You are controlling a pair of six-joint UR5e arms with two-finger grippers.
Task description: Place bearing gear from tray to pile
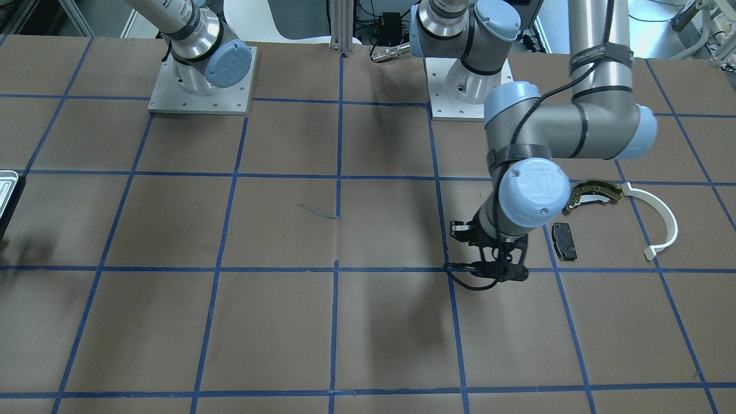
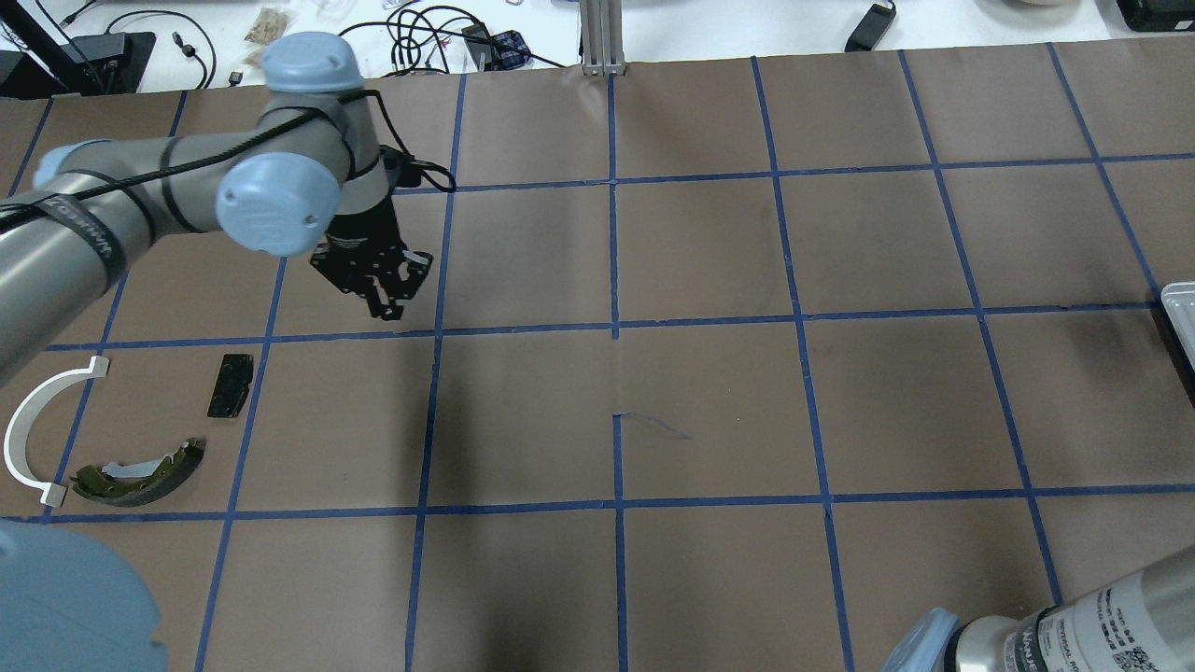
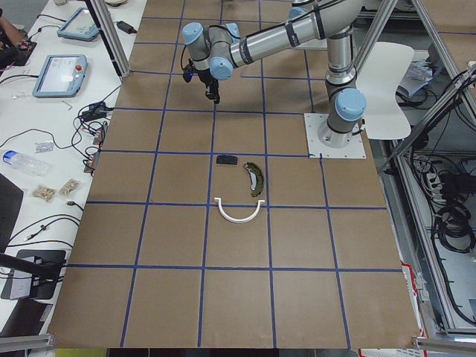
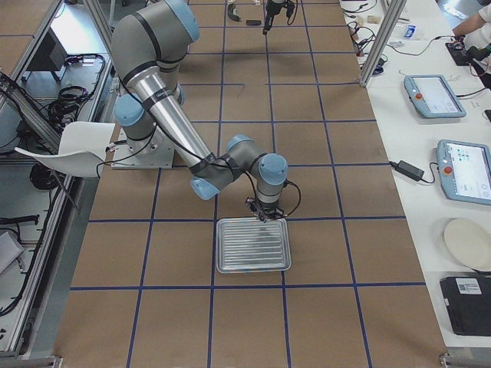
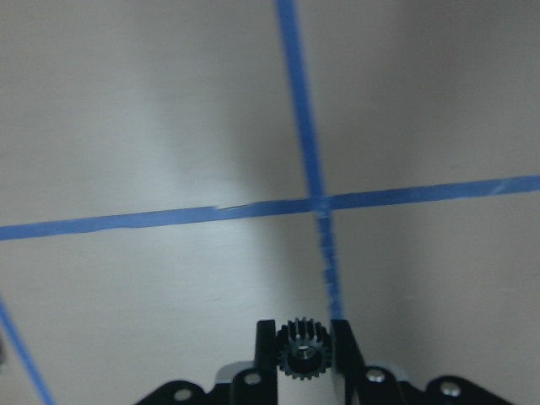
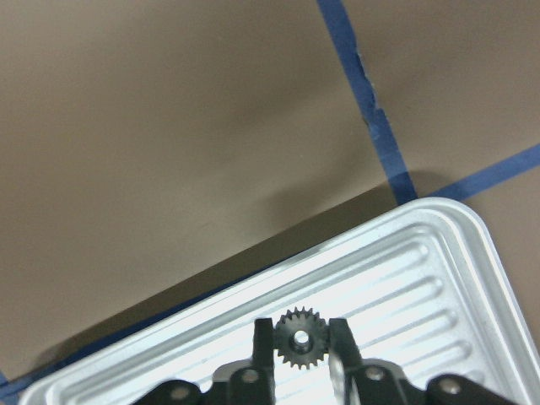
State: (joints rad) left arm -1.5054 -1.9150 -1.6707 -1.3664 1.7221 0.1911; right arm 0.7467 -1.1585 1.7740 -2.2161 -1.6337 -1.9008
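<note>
My right pincer is nearly closed, pinching a small black toothed bearing gear over the tray, near its rim. The tray is shiny silver metal, ribbed, with rounded corners. My left pincer nips a second gear, with the same black teeth, over the brown paper table, well apart from the tray. Farther still from the tray lies the pile: a curved olive brake shoe, a white plastic arc and a flat black pad.

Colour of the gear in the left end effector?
Black gear; left wrist view shows it best.
</note>
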